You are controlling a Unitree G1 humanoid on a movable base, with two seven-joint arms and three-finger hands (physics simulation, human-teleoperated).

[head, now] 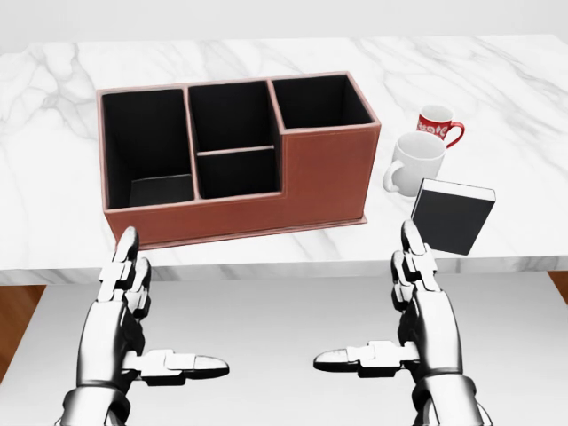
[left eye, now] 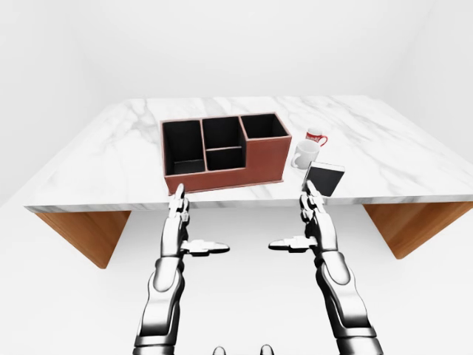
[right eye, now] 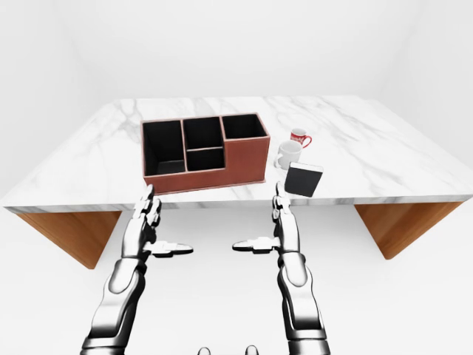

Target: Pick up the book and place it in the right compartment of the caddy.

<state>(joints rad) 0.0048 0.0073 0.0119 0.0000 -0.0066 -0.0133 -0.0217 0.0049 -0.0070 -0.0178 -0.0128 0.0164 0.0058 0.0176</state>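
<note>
A black book (head: pixel 453 216) with a white page edge stands upright near the marble table's near edge, right of the caddy. The reddish-brown caddy (head: pixel 328 177) has several black compartments; its right compartment (head: pixel 318 101) looks dark inside, with nothing showing in it. My right hand (head: pixel 390 328) is open, held below the table edge just left of and under the book, apart from it. My left hand (head: pixel 146 328) is open too, below the caddy's left end, thumb pointing inward. Neither hand holds anything.
A white mug (head: pixel 414 162) and a red mug (head: pixel 437 123) stand close behind the book, right of the caddy. The marble table (left eye: pixel 111 155) rests on wooden supports (left eye: pixel 81 233). White floor and walls surround it.
</note>
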